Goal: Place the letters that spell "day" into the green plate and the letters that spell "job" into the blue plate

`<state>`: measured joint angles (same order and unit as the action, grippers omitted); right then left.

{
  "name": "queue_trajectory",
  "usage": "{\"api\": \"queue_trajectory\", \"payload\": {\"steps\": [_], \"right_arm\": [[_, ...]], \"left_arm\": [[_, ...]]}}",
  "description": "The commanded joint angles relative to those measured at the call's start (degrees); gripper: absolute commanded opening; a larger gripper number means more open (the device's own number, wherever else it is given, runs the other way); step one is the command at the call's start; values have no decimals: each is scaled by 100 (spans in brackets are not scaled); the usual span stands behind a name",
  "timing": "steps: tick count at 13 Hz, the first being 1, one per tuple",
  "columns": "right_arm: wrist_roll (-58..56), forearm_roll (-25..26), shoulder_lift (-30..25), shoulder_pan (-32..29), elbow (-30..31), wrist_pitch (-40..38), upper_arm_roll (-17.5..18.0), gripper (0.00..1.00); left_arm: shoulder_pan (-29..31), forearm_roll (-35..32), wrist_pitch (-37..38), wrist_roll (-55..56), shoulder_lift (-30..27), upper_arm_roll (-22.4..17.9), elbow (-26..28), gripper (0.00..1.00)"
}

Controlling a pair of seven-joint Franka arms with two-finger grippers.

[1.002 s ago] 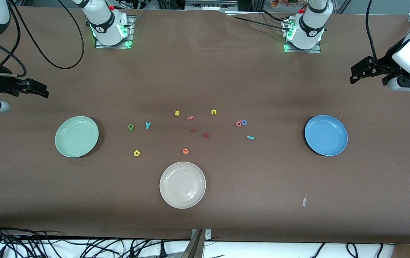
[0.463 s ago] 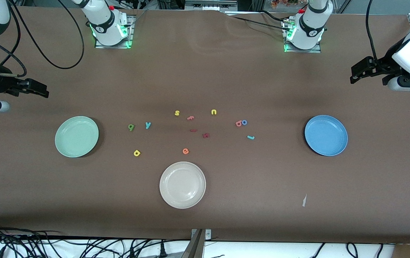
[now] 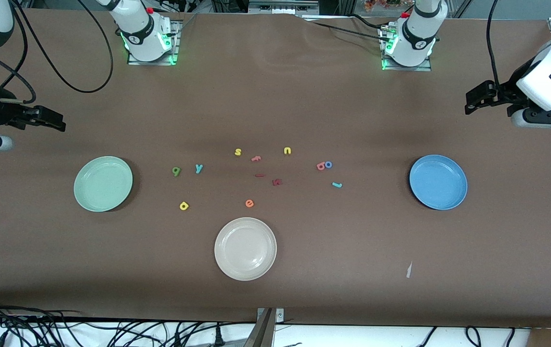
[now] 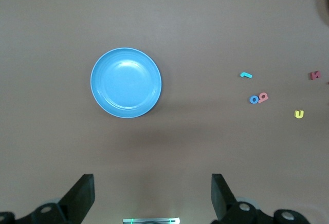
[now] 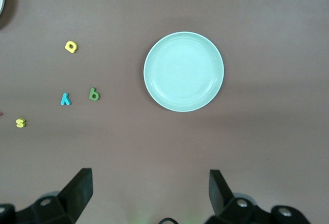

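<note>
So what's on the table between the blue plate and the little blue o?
Only the teal j, a bit nearer the camera; otherwise bare table between the blue plate and the blue o, seen in the front view.

Three plates sat on the table (image 3: 304, 96). The green plate (image 3: 103, 183) was at the right arm's end, the blue plate (image 3: 438, 181) at the left arm's end, and the third plate (image 3: 245, 248) lay between them, nearer the front camera. All the small letters (image 3: 256, 173) lay on the table between the two end plates, none in a plate. The "o" (image 3: 328, 164) touched the "a" (image 3: 321, 166), with the "j" (image 3: 336, 184) near them
</note>
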<state>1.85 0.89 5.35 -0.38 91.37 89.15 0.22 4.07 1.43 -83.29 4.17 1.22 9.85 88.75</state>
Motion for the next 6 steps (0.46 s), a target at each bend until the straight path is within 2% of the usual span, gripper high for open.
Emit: {"api": "queue_trajectory", "payload": {"steps": [1,6], "right_arm": [[-88,-19,-34,3,-6,-56,-5,100],[-88,-19,-25,3,-6,-73,-13,100]], "left_arm": [[-55,32,-222,-39,-280,-18,440,100],[-37,-2,-223,40,-237,-71,389,100]]}}
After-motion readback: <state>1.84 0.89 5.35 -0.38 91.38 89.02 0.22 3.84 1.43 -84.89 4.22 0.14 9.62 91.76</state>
